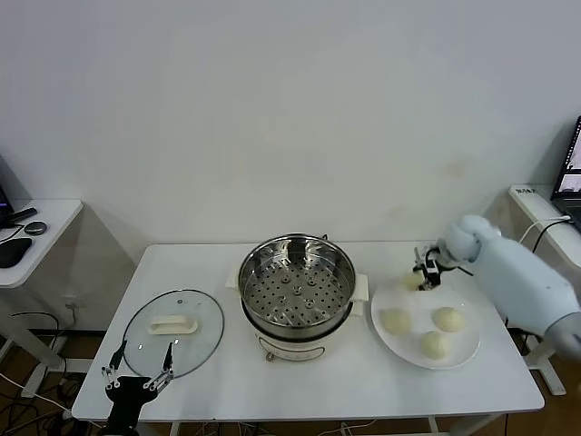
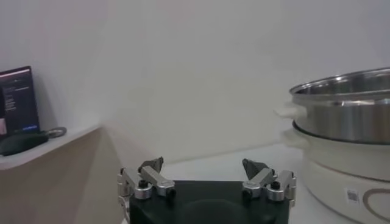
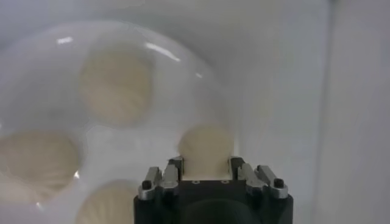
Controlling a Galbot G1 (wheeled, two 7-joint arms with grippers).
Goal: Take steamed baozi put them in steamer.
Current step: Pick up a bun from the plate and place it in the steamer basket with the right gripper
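The right gripper (image 1: 427, 272) is down at the far edge of the white plate (image 1: 467, 350), its fingers closed around one baozi (image 3: 206, 143) — the right wrist view shows the bun sitting snugly between the two fingers, the other three buns lying on the plate beyond it. In the head view those three baozi (image 1: 397, 321) rest on the plate's middle and near side, apart from one another. The steamer (image 1: 297, 282) stands at the centre of the table (image 1: 363, 386), just beside the plate on the robot's left of it, its perforated tray bare (no bun in it yet). The glass lid (image 1: 172, 331) lies flat further left, and the left gripper (image 1: 138, 371) hangs parked with fingers spread wide at the table's near edge by the lid.

The step in hand looks to be the first pick, so the task is barely begun. The risks from here — soft dough can be dented or squeezed out of the fingers if the grip is too hard; a loose grip could drop it on the way across. A low carry might also clip the steamer's rim or its side handle (image 1: 360, 289), which faces the plate
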